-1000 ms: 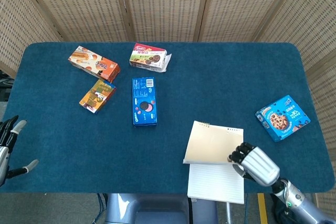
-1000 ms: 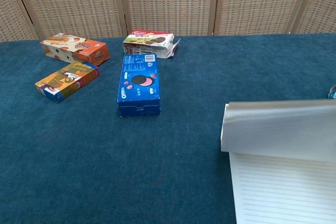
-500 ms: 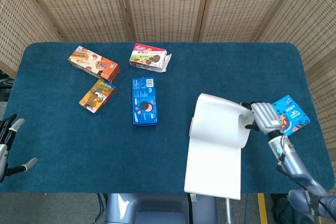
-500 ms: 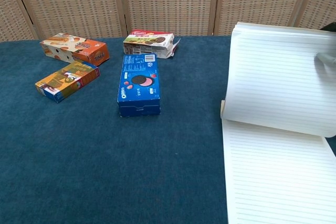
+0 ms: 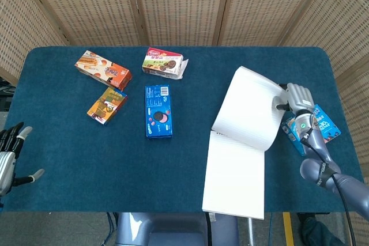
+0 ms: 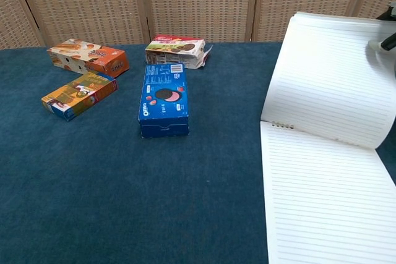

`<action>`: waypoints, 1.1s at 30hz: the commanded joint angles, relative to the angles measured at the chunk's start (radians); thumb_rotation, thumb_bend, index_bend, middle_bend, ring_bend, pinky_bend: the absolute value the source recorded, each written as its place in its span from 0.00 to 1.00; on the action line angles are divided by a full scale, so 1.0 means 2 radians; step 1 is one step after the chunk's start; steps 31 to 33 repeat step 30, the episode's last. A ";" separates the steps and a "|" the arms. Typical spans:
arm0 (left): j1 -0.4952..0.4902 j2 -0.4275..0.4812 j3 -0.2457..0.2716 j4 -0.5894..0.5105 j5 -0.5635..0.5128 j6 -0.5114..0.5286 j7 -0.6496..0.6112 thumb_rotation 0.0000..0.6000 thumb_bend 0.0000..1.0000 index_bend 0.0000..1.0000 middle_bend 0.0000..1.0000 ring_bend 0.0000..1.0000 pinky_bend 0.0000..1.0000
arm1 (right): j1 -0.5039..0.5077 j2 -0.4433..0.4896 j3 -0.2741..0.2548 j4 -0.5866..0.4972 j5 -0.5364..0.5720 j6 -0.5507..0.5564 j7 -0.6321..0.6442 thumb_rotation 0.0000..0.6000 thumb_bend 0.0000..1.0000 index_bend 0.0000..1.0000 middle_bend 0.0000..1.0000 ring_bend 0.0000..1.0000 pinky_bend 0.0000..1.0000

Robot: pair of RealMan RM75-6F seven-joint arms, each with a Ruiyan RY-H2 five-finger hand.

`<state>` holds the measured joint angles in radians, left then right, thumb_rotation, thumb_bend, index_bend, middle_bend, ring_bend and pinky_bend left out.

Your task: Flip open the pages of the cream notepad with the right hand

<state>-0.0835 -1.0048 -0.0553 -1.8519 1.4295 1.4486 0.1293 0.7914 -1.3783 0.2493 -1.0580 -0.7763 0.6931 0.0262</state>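
Observation:
The cream notepad (image 5: 234, 177) lies open at the table's near right, its lined base page (image 6: 322, 202) flat. A sheaf of lined pages (image 5: 248, 109) stands lifted and curled back from the top binding (image 6: 283, 125). My right hand (image 5: 293, 99) grips the far right edge of those raised pages, fingers wrapped over the paper. In the chest view only a fingertip (image 6: 385, 43) shows at the right edge. My left hand (image 5: 8, 159) hangs off the table's near left corner, fingers spread, holding nothing.
A blue Oreo box (image 5: 158, 110) lies mid-table, with orange snack boxes (image 5: 102, 69) (image 5: 106, 105) and a red-green biscuit box (image 5: 163, 63) behind it. A blue cookie box (image 5: 314, 131) lies beneath the right wrist and forearm. Wicker screens back the table.
The right hand has carried the pages further up and away from me, from a low curl over the pad to a steep lifted sheet. The left hand barely shifted.

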 commanded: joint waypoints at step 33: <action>-0.006 0.005 -0.002 0.005 -0.002 -0.002 -0.027 1.00 0.00 0.00 0.00 0.00 0.00 | -0.191 0.079 -0.054 -0.176 -0.285 0.354 0.064 1.00 0.00 0.00 0.00 0.00 0.00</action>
